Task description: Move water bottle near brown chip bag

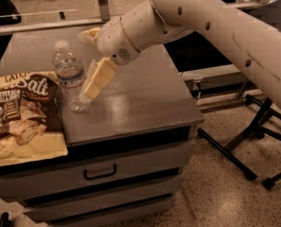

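From my station I saw the bottle (68, 75) standing upright on the counter (135, 98), cap up, just beside the right edge of the bag (21, 115); I could not tell whether the two touched. The bag lay flat at the counter's left front, its lower edge hanging over the drawers (100, 171). My claw (84, 64) sat at the bottle's right side with its fingers apart, the lower finger (100, 77) slanting down against or right beside the bottle, the other (89, 34) behind it.
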You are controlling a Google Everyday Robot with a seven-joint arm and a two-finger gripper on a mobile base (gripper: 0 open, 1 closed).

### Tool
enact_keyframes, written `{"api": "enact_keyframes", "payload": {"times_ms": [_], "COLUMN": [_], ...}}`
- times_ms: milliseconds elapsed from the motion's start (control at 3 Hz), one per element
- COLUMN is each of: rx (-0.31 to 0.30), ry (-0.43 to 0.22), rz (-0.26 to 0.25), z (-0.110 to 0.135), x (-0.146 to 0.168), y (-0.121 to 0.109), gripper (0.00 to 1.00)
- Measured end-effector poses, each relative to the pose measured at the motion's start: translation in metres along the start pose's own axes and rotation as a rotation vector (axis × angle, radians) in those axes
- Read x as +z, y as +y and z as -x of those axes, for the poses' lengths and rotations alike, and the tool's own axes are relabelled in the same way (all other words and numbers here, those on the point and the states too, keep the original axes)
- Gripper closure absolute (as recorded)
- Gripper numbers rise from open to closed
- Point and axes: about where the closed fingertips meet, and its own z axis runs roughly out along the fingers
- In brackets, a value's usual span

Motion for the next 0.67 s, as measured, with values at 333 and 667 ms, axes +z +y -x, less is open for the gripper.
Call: {"api": "enact_keyframes", "payload": {"times_ms": [333,667], "rx": [-0.027,-0.027], "ry": [0.06,0.06], "rz": [-0.074,-0.074], "z": [-0.0099,-0.0098], "x": [-0.0462,-0.0462], "y": [0.0118,0.0119], "gripper": [0.0,0.0]}}
